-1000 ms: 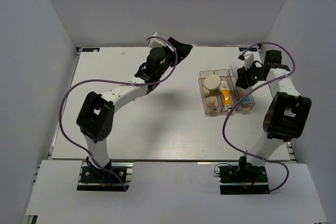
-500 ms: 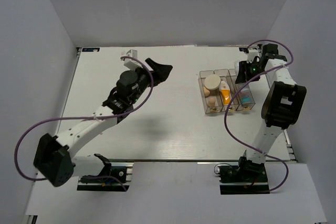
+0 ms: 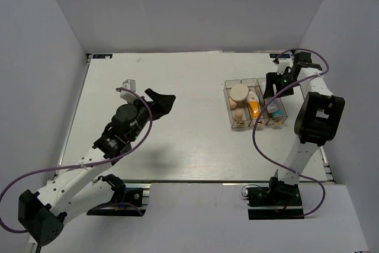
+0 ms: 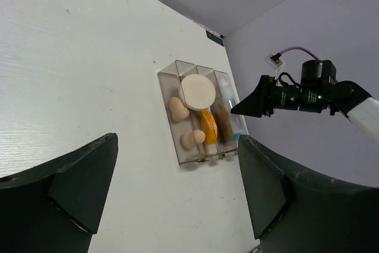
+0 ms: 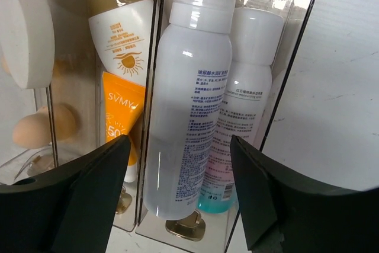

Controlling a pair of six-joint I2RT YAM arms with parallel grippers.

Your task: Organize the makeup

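The makeup lies in a clear three-compartment box (image 3: 228,102). The round cream compact (image 3: 239,92) and two beige sponges (image 3: 237,111) are in its left compartment. The orange tube (image 3: 254,109) is in the middle one and the white-pink-blue tube (image 3: 276,110) in the right one. My right gripper (image 3: 272,86) is open and empty, hovering at the box's far right end. Its wrist view shows the orange tube (image 5: 118,87), the white-pink-blue tube (image 5: 246,105) and a white bottle (image 5: 189,105) beside it. My left gripper (image 3: 161,100) is open and empty, well left of the box (image 4: 177,70). I cannot pick out the white oval piece.
The white tabletop (image 3: 177,140) is enclosed by grey walls on three sides. The right arm's purple cable (image 3: 260,128) hangs over the table in front of the box. In the left wrist view the right gripper (image 4: 249,103) shows beside the box.
My left arm has pulled back from the far middle of the table toward the near left, gripper still open. My right gripper has shifted slightly at the box's far right end.
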